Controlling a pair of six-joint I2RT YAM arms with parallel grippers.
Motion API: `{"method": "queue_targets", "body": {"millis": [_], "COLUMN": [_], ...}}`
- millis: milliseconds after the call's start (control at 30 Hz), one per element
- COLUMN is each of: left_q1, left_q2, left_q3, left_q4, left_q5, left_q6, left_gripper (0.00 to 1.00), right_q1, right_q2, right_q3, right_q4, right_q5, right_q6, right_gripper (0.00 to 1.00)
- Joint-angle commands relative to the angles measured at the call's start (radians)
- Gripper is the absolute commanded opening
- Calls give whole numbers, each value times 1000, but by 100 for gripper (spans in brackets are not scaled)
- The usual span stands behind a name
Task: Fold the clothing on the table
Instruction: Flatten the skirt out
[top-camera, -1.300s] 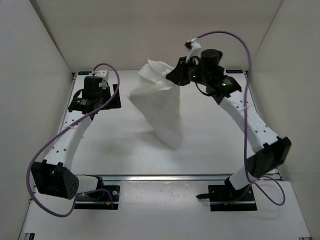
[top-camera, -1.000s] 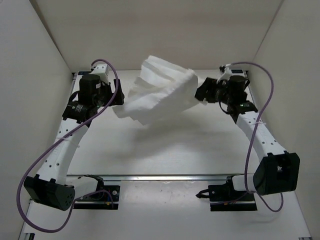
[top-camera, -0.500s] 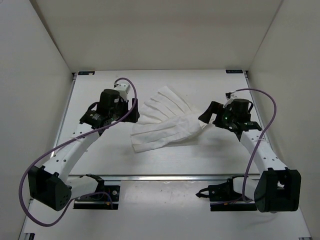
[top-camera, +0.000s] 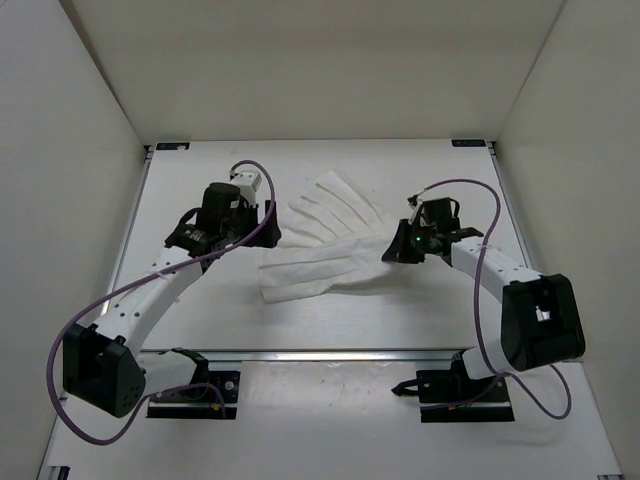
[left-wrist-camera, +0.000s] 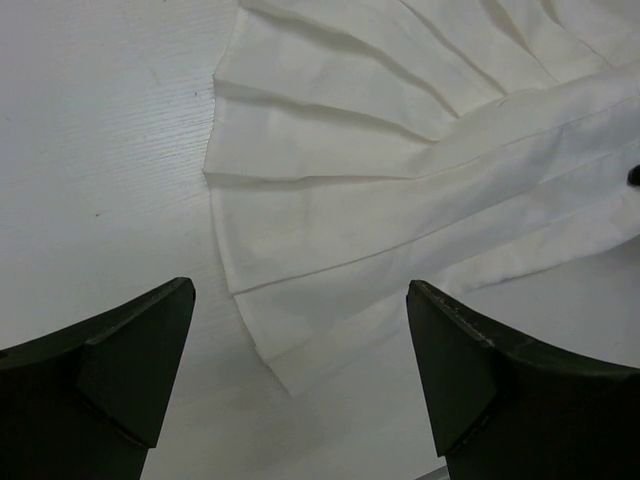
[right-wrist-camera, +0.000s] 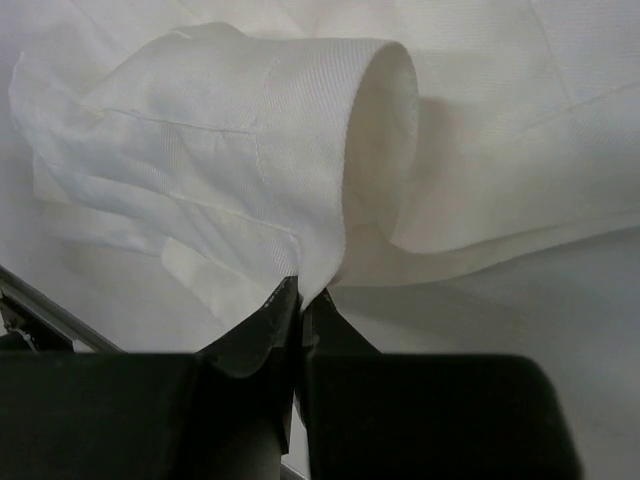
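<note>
Thin pleated white cloth clothing, matte white table, dull dark plastic fingers

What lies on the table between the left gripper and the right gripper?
Only the pleated clothing; the right gripper pinches its edge. The top view shows this.

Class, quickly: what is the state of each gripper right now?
Left gripper: open, holding nothing, above the clothing.
Right gripper: closed on the clothing's edge.

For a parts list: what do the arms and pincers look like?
The left arm and right arm have white links with dark dots and black joint housings. A purple cable loops along each. The left pincer and right pincer have black wedge-shaped fingers. A green light glows by the right wrist.
</note>
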Motion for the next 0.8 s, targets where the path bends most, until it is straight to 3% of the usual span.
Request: {"method": "queue_targets", "body": {"millis": [0,100,167,200,233,267,333,367,500,600,700,733,767], "left_q1": [2,2,-14,-25,-36,-53,-64,-74,-140,-255,-343,-346,-357], "left_q2": [10,81,115,150,168,193,233,255,342,428,540,581,615], "left_q3": [19,60,89,109,118,135,175,181,241,306,384,408,424], "left_q4": [39,78,94,98,97,95,95,100,166,203,197,198,198], "left_q5": [21,47,48,32,25,30,24,39,81,12,-16,2,16], "left_q6": [14,10,17,23,27,40,50,66,127,219,256,245,238], "left_gripper": [99,99,98,99,98,98,99,99,99,98,95,90,77], "right_q1": [6,-44,-75,-90,-95,-86,-60,-79,-286,-282,-173,-162,-176], "right_q2": [-90,-256,-345,-365,-364,-376,-407,-430,-450,-424,-364,-332,-321], "right_q3": [4,-83,-123,-128,-116,-90,-22,11,9,-37,-57,-53,-56], "right_q4": [-73,-223,-429,-557,-608,-691,-727,-715,-606,-509,-437,-419,-409], "right_q5": [17,-62,-122,-146,-110,-66,54,82,-25,-13,85,87,65], "right_q6": [-5,28,-1,-23,-65,-66,-55,-42,-78,-46,-6,-9,-6], "right_gripper": [0,1,1,15,37,48,81,84,84,80,57,45,38]}}
